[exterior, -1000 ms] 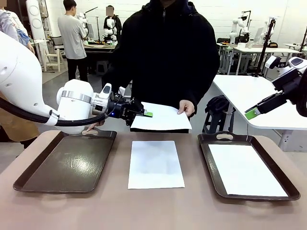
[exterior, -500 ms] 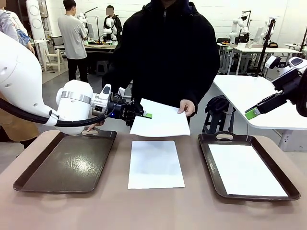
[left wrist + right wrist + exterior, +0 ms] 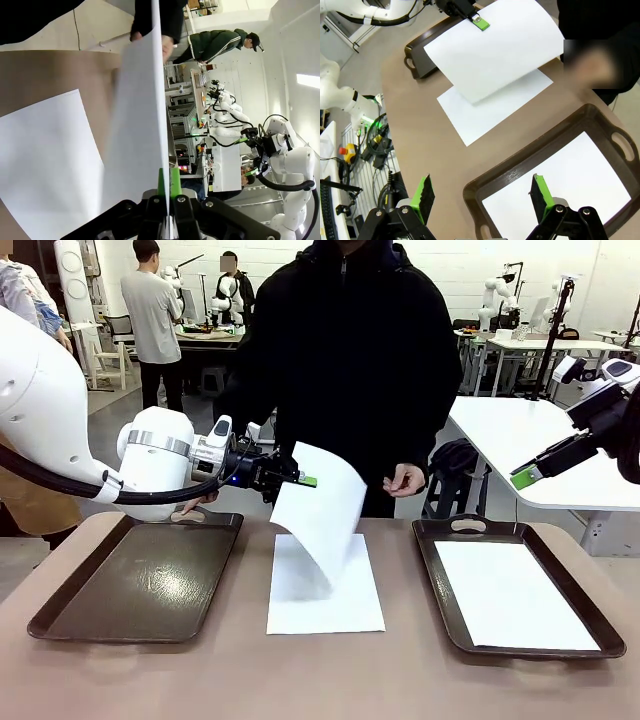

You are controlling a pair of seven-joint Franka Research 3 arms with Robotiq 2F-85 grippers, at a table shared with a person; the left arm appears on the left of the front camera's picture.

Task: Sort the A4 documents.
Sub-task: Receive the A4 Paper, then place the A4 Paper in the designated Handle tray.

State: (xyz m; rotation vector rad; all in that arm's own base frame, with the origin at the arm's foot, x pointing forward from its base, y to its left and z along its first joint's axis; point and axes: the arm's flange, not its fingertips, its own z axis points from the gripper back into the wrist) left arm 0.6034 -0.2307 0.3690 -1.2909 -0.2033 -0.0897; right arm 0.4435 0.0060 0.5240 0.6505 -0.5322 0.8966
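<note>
The left tool [image 3: 305, 480] is seen pressed together on the edge of the held sheet [image 3: 322, 515], which is pinched between the green pads and shows edge-on in the left wrist view. In the front view this sheet hangs above the middle of the surface [image 3: 320, 680], toward 12 o'clock. It droops and curls down from the single grip point, so that its lower end is just over the second sheet [image 3: 325, 605], which lies flat at the centre. The person's hand [image 3: 405, 480] is held apart from the paper at about 1 o'clock. A third sheet [image 3: 515, 595] lies in the right tray [image 3: 437, 580] at 3 o'clock, and the left tray [image 3: 60, 610] is found at 9 o'clock. The right tool [image 3: 522, 478] is held spread, well above the right tray. The paper is judged to be very light, thin and limp. When held at one edge it will sag, flap in any quick swing and may be creased or slid out of the pads. A slow carry is therefore called for, with the lower edge laid down first. The flat sheet offers no raised edge, so a grip at a corner or a border would have to be worked for.
</note>
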